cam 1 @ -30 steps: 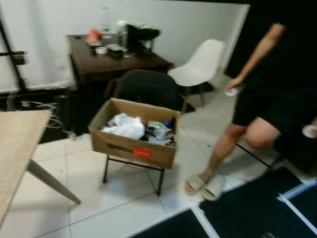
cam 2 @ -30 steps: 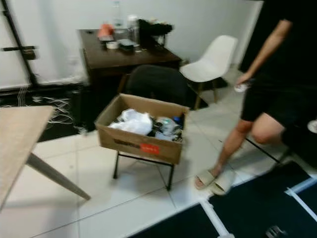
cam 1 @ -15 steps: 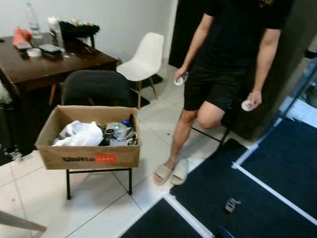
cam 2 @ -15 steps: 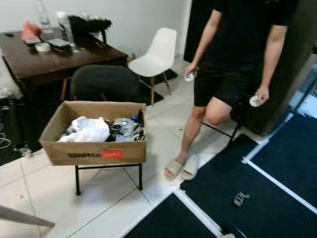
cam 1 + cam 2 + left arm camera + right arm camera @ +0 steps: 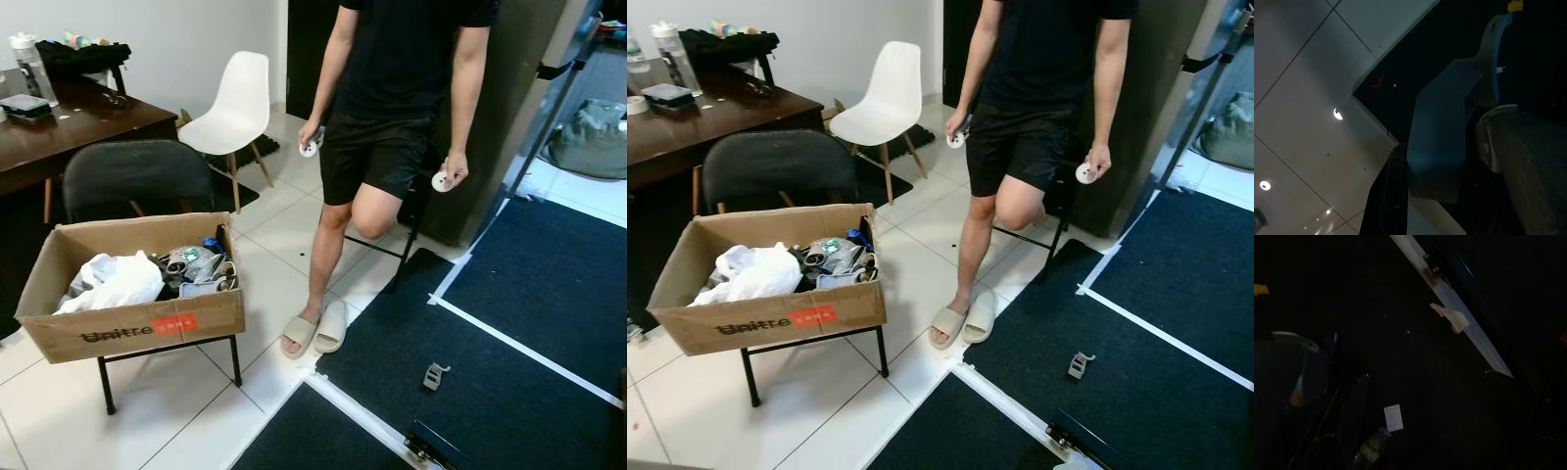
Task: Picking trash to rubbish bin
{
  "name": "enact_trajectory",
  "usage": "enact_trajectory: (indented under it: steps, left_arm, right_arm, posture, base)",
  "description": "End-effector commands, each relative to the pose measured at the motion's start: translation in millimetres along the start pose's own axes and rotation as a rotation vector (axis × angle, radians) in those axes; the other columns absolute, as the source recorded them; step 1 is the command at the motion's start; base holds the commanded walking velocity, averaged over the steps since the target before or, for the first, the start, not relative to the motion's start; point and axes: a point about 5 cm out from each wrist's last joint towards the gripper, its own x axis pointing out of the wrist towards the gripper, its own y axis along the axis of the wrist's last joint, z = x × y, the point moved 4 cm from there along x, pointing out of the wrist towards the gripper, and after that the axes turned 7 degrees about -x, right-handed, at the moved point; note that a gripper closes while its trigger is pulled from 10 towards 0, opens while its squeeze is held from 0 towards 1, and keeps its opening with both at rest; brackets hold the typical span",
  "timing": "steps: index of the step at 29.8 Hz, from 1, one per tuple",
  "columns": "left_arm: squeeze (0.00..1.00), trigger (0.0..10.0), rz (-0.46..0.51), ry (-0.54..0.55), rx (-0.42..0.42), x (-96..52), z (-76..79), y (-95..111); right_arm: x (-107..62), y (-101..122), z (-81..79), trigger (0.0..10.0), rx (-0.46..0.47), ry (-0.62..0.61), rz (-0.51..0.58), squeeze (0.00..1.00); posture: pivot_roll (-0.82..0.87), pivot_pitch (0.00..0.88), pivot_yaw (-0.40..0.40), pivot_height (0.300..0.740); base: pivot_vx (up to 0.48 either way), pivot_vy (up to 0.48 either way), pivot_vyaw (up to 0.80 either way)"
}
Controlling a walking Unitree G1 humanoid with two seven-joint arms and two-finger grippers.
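Observation:
A cardboard box (image 5: 137, 328) printed "Unitree" rests on a black folding chair at the left. It holds a white plastic bag (image 5: 113, 280) and several wrappers and cans (image 5: 196, 269). A small grey piece of trash (image 5: 433, 375) lies on the dark carpet to the right. In the dim right wrist view, a crumpled white scrap (image 5: 1452, 318) lies by a white tape line, and a small white square (image 5: 1394, 417) sits on the dark mat. The left wrist view is dark, with a blue part (image 5: 1442, 127) over tile and carpet. Both arms hang low.
A person (image 5: 392, 117) in black stands mid-room on one leg, with a round controller in each hand and sandals (image 5: 315, 330) on the tile. Behind the box are a white chair (image 5: 230, 108) and a brown desk (image 5: 69, 113). A white tape line (image 5: 509, 343) crosses the carpet.
The whole picture has swung to the right: the camera turned. The box now sits at the left and the carpet fills the right. The person still has one knee lifted.

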Motion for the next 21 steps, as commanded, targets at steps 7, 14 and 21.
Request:
enact_trajectory:
  steps: [7, 14, 21]
  left_arm:
    - [0.00, 10.0, -0.006, 0.001, -0.002, -0.6, -3.6, -1.1]
    - [0.00, 10.0, -0.007, -0.001, -0.003, -0.7, -3.8, -2.1]
    - [0.00, 10.0, -0.001, -0.005, -0.003, -0.8, -3.6, -1.3]
  right_arm:
    - [-0.1, 1.0, -1.1, 10.0, -0.003, 0.003, 0.009, 0.00]
    - [-0.1, -0.4, -2.1, 10.0, -0.002, 0.006, 0.005, 0.00]
    - [-0.3, -3.3, -2.9, 10.0, -0.011, 0.006, -0.008, 0.00]
  posture:
    - [-0.12, 0.106, 0.024, 0.740]
    - [-0.12, 0.116, 0.024, 0.740]
    - [-0.12, 0.121, 0.024, 0.740]
  base:
    - [0.274, 0.000, 0.00]
    - [0.294, 0.000, 0.00]
    - [0.334, 0.000, -0.79]
